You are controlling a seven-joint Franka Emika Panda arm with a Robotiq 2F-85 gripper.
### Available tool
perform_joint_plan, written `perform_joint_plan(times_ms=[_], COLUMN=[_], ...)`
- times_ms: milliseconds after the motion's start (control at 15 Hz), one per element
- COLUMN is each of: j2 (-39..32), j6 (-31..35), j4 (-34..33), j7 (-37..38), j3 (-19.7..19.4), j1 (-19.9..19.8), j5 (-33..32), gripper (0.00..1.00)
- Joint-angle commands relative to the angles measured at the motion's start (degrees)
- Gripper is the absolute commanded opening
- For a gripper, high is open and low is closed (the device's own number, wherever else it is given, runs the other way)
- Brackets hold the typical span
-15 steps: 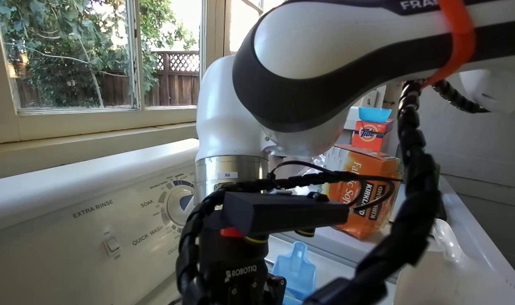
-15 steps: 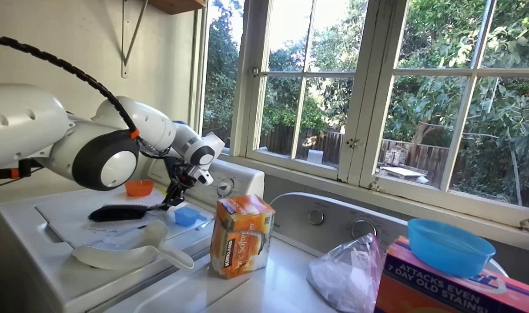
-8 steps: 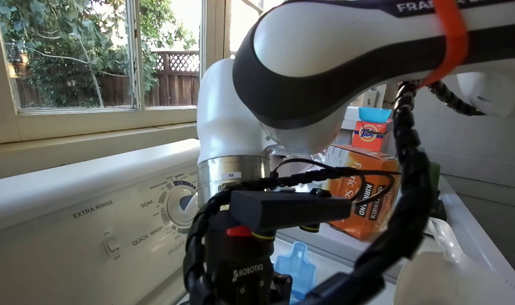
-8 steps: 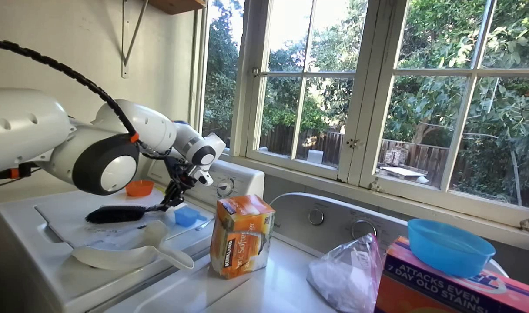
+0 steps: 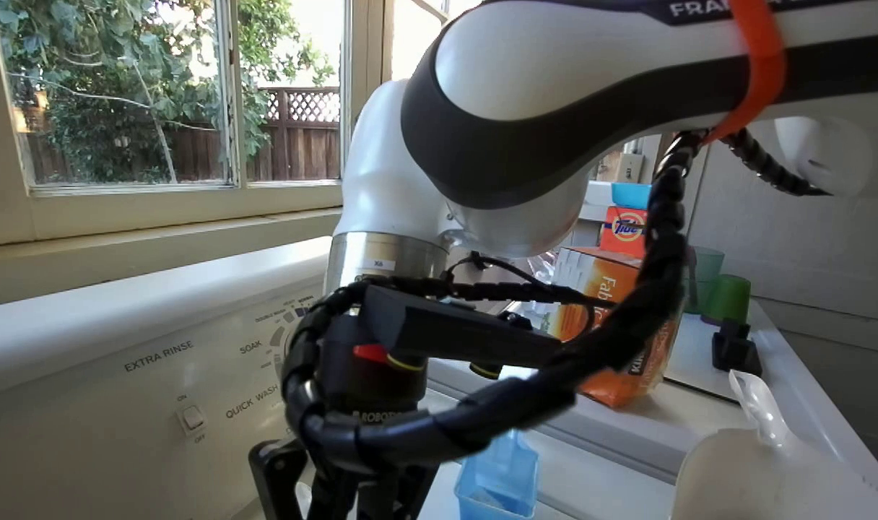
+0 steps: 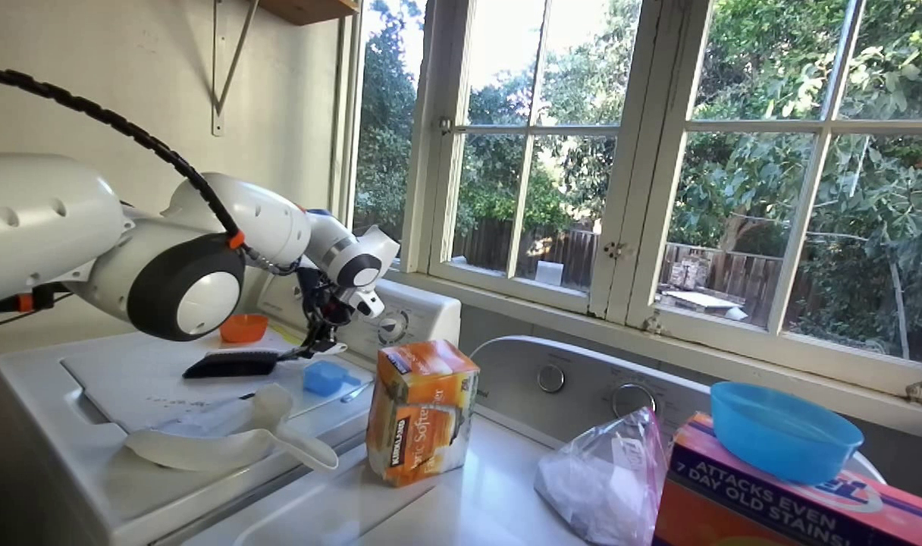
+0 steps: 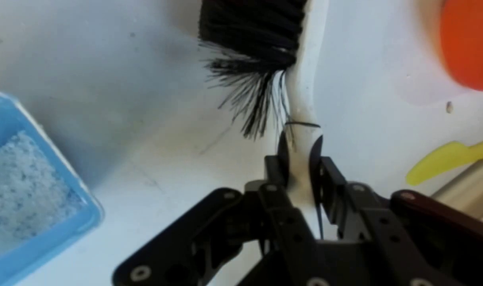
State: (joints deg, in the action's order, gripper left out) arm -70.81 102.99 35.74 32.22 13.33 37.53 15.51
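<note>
In the wrist view, the claw [image 7: 300, 159], at lower centre, is closed on the pale handle [image 7: 303, 97] of a brush [image 7: 281, 55], which extends to the top edge with its black bristles [image 7: 249, 24] on the left side. The handle appears smooth and rigid and should tolerate a firm pinch; the brush is probably light, with little risk of breakage. The bristles look flexible and splay at the near end; treat them as an unsuitable gripping surface. Hold the handle clear of the bristles, as shown; its smooth surface may twist in the grip if the bristles drag. A blue scoop [image 7: 55, 237] containing pale granules [image 7: 23, 186] is at left; an orange bowl [image 7: 474, 43] is at upper right. In an exterior view, the brush is left of centre over the white washer lid [image 6: 123, 387], bristles to the left of the claw, handle end emerging on its right; contact between bristles and lid cannot be confirmed. In an exterior view, the bottom edge cuts off the claw, the brush cannot be made out, and a white scoop [image 5: 753, 462] occupies the lower right.
</note>
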Motion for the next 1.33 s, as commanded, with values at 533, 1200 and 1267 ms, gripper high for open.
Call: perform_joint_plan(times_ms=[533, 1200, 1267], j2=[2.33, 6.32, 7.03], j6=[20.97, 18.96, 19.14], j4=[2.60, 7.60, 8.71], j7=[1.21, 2.89, 0.91], j3=[-0.11, -0.89, -0.13], j1=[0.36, -0.50, -1.22], j5=[0.20, -0.21, 0.36], gripper=[0.07, 0.07, 0.07])
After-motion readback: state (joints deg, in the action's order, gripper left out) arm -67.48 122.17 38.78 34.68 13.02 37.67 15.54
